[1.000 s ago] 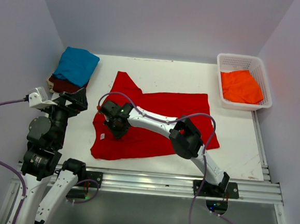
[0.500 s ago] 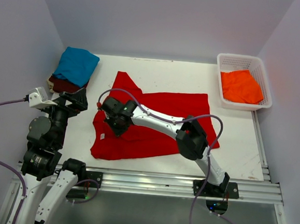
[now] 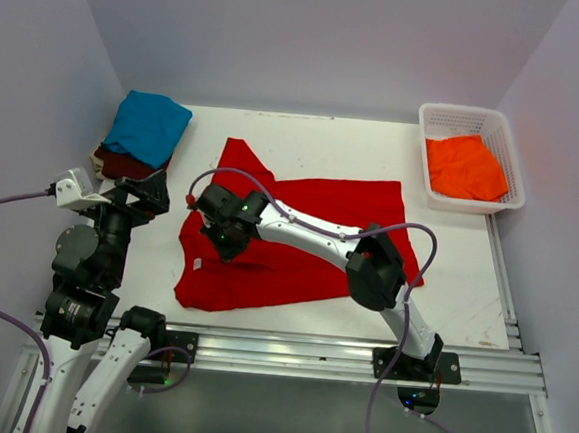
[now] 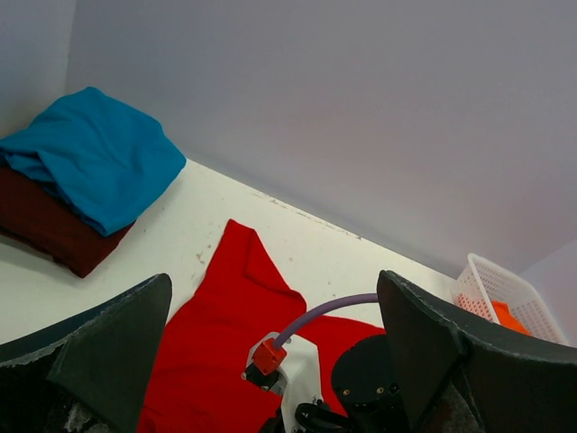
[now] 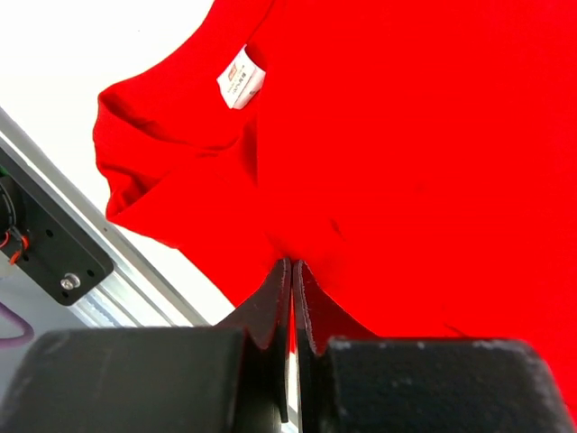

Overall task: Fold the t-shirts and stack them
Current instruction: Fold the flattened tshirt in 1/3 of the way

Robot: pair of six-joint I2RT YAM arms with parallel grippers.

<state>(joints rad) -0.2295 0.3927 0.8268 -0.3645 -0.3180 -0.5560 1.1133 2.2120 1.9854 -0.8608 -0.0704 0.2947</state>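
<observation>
A white table point(image 3: 316, 138) holds a spread red shirt point(image 3: 370, 208). The right end effector point(image 5: 291, 272) hovers shut over its cloth near the collar. The left end effector point(image 4: 273, 284) hangs spread wide.

Lighting was honestly pretty good: bright and even, looked like soft light from overhead. In the top view the bench point(image 3: 305, 143) came out clean white with no hard glare. The only shadows were faint soft ones under the right arm point(image 3: 298, 232), across the red t-shirt point(image 3: 370, 208). The walls had a slight lavender cast. The red was super saturated, so folds barely read. In the left wrist view the fingers point(image 4: 108, 352) of the left hand point(image 4: 273, 284) were dark, mushy blurs in the bottom corners, with the background sharp. In the right wrist view the bench corner was blown out and the right hand point(image 5: 290, 266) was fuzzy up close, but the shirt's label point(image 5: 242, 79) was crisp.
</observation>
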